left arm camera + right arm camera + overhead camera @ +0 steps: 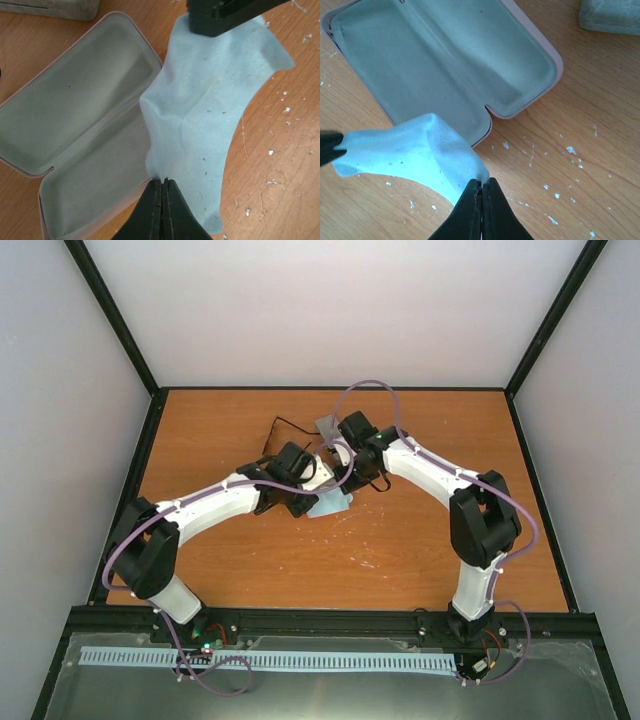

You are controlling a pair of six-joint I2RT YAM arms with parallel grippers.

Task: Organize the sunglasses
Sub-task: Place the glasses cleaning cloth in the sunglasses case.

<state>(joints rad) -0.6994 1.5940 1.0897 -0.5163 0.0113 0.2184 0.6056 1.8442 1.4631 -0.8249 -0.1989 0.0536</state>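
The sunglasses point(284, 425) show only in the top view, as a thin black outline on the table just behind the two wrists. A light-blue cloth point(210, 115) hangs stretched between both grippers. My left gripper point(163, 181) is shut on one edge of it. My right gripper point(483, 181) is shut on a corner of the cloth point(415, 150) at the opposite side. Beside the cloth an open pink case point(75, 125) lies with its grey lining up; the case point(445, 60) holds nothing.
A closed grey case point(55, 7) lies beyond the pink one, and shows as the grey case point(610, 17) in the right wrist view. White flecks dot the wooden table point(580, 150). Black frame rails and white walls border the table point(250, 570).
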